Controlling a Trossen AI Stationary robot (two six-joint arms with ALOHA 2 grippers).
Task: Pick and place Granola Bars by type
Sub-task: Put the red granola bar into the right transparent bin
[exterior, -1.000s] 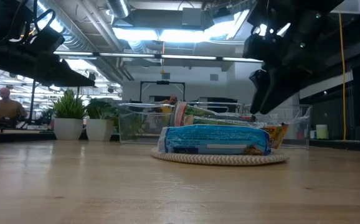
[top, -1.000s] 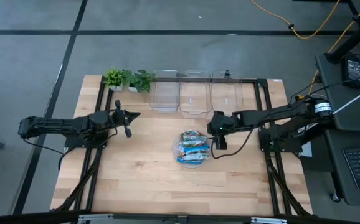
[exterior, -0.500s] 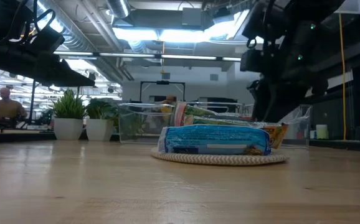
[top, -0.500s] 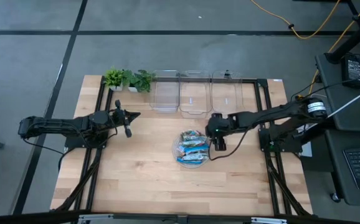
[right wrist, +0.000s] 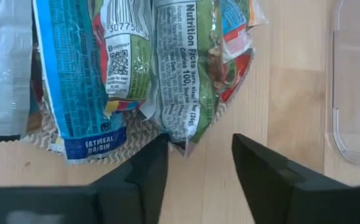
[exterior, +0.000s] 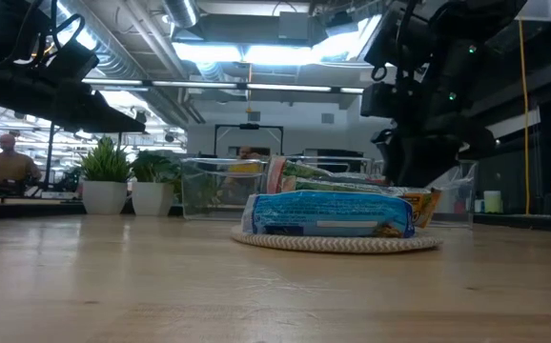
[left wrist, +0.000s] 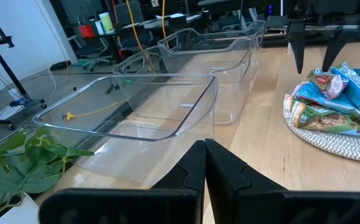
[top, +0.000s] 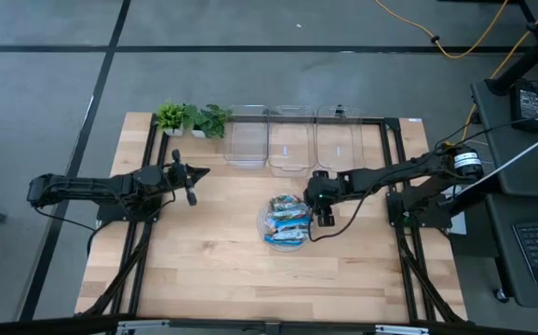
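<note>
Poking between open jaws: Granola Bars (right wrist: 181,74)

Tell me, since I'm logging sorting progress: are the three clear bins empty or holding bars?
Empty. The high view shows bare bottoms in all three clear bins; the granola bars are all piled on the round plate.

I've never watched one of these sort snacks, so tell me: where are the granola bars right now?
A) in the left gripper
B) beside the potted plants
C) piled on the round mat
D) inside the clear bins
C: the Granola Bars lie heaped on the round woven mat, and the clear bins hold none.
</note>
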